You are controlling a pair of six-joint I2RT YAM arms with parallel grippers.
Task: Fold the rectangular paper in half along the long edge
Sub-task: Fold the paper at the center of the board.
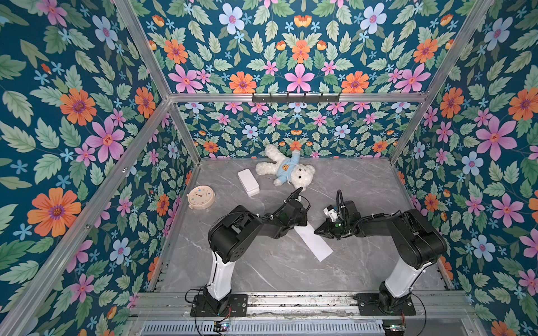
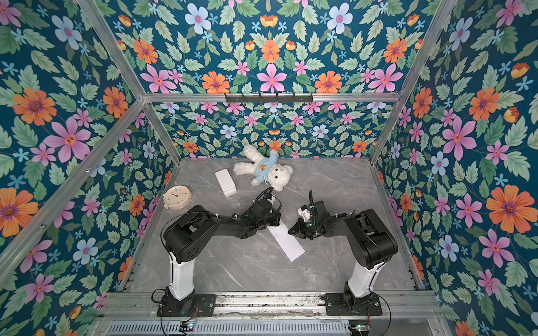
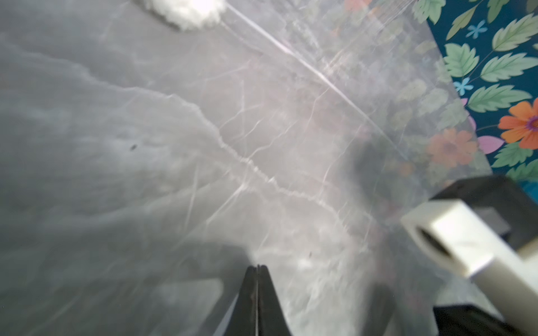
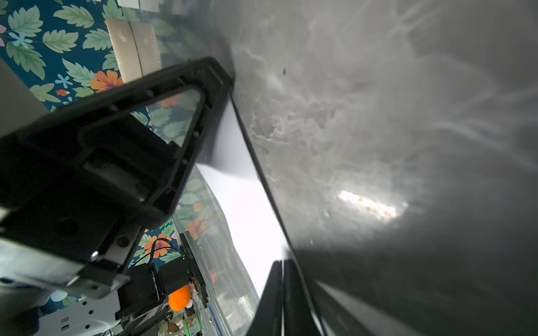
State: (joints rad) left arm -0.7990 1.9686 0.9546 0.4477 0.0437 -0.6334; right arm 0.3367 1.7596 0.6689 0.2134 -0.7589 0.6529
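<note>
The rectangular paper [image 1: 316, 245] lies on the grey marble table as a narrow white strip, slanting from between the two arms toward the front; it shows the same way in both top views [image 2: 288, 243]. My left gripper [image 1: 301, 225] is down on the strip's far end, mostly hidden under its own wrist. In the left wrist view its jaws [image 3: 257, 266] are shut, with bare table ahead. My right gripper [image 1: 316, 231] is shut too. In the right wrist view its tips [image 4: 283, 261] rest at the long edge of the paper [image 4: 247, 209].
A white teddy bear in a blue top [image 1: 286, 170] lies at the back. Beside it sits a white rounded box [image 1: 248, 181], and a round cream clock [image 1: 201, 197] is at the left wall. Flowered walls close in three sides.
</note>
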